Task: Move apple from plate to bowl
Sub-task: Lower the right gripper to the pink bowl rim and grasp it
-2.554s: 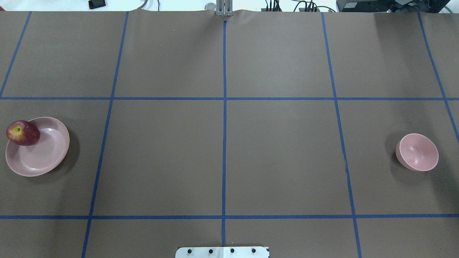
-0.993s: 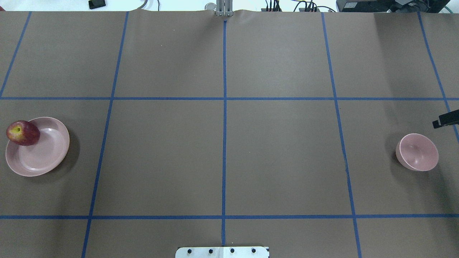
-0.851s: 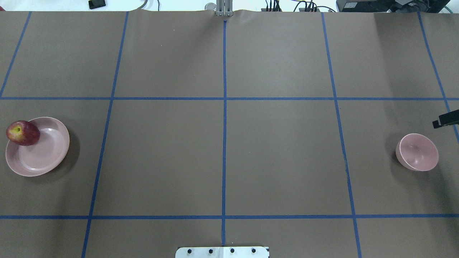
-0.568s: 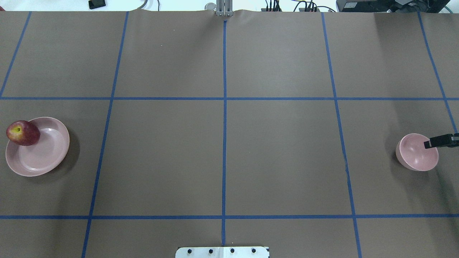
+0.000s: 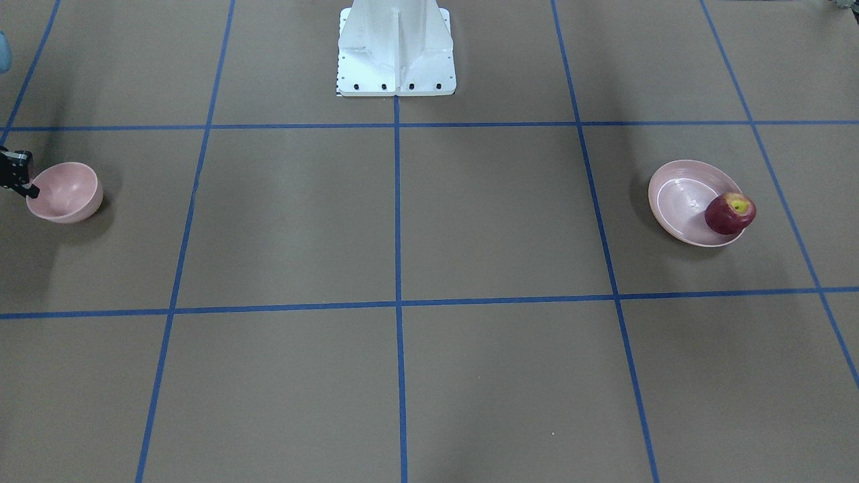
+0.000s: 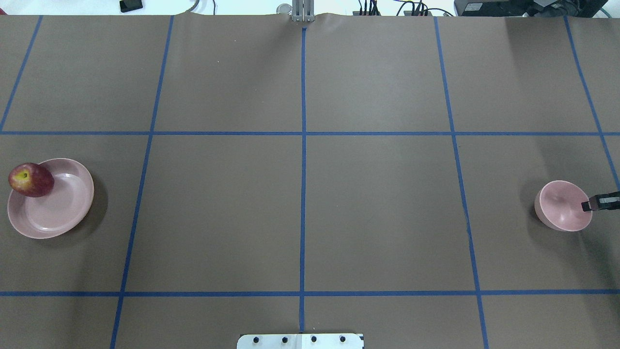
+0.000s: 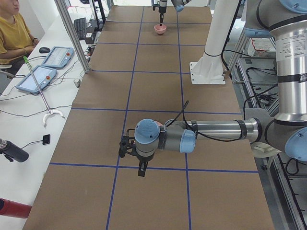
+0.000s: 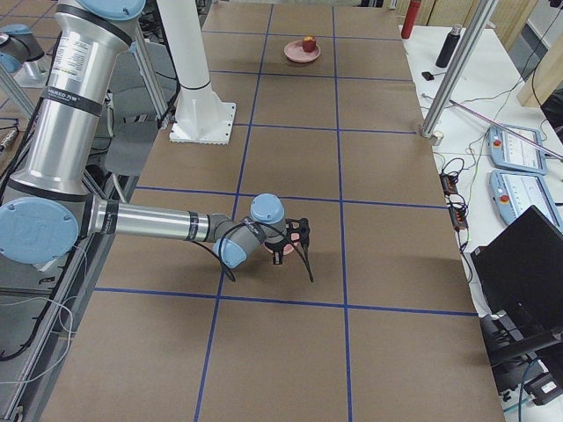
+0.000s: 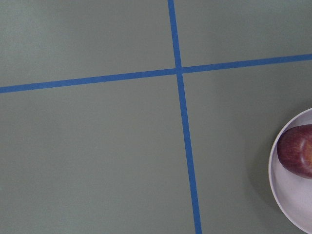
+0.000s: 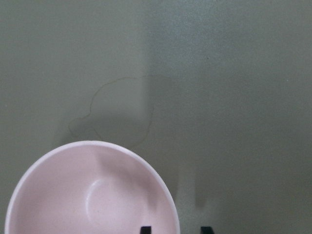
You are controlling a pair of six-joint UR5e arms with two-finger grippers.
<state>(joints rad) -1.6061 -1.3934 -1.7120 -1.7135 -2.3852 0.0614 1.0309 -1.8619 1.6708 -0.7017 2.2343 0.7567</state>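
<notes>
Okay, far left of the overhead frame: the apple [image 6: 30, 180] sits on the upper-left edge of the plate [image 6: 60, 215], same spot as 2.6 s ago, nothing touching it. The left gripper [image 7: 132, 152] shows only in the left side view, held well up over that end of the table [image 6: 378, 213]. Wide or narrow, cannot tell. Its wrist camera sees the plate and apple only at the right edge of its frame, so it is probably beside the plate, not above it.

Middle of the frame: just the brown table with its blue tape grid [image 6: 303, 133].

Far right: the bowl [image 6: 559, 208], nothing in it, not visibly shifted. This is where the change is. 2.6 s ago no gripper showed here; 1.0 s ago a dark finger poked in from the right edge above the bowl; 0.6 s ago it was over the bowl's inside; now it sits at the bowl's right rim. In the right wrist view the right gripper [image 10: 175, 229] has its jaws a little apart, one tip inside the rim and one outside, holding nothing that I can see.

My read: the right arm is going for the bowl, likely to bring it nearer, since apple and bowl lie at opposite ends. The apple transfer has not started.

Count: one apple, one plate, one bowl, two grippers.
</notes>
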